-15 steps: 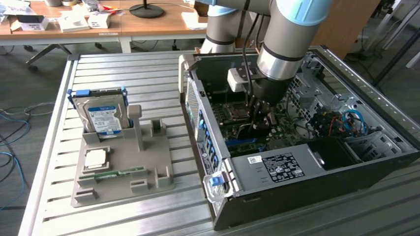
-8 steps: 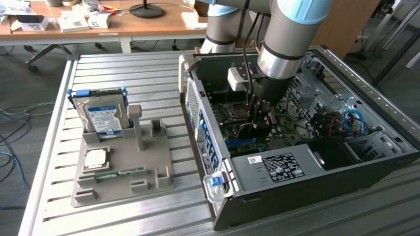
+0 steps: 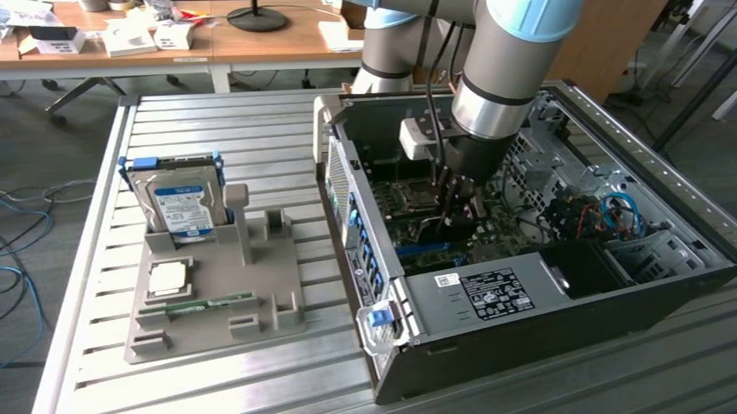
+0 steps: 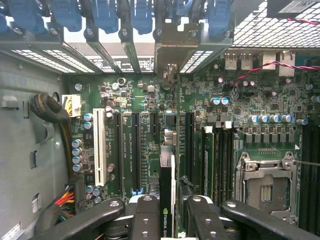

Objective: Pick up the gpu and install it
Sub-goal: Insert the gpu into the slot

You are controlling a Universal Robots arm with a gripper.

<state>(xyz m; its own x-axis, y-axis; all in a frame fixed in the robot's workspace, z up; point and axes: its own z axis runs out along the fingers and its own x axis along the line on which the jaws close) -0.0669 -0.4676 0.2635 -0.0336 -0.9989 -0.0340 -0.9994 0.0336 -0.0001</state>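
Gripper [image 4: 167, 212] closed on gpu [image 4: 167, 170], seemingly above motherboard [image 4: 250, 145].

Silver-grey arm [image 3: 498, 86] with light-blue joint caps [image 3: 536, 17], black cable [image 3: 429, 78] alongside, black hand [image 3: 458, 207] with round screws [image 4: 144, 218]

Open PC case [image 3: 519, 362] wraps around the claw [image 3: 455, 220], motherboard [image 4: 145, 100] right under it, CPU socket [image 4: 265, 187] just beside, 1 hard drive [image 3: 179, 207] upright in a grey rack [image 3: 219, 302] well away.

exterior — high, oblique, over open case [image 3: 553, 345] | wrist — close, facing motherboard [image 4: 250, 95] | shared: motherboard
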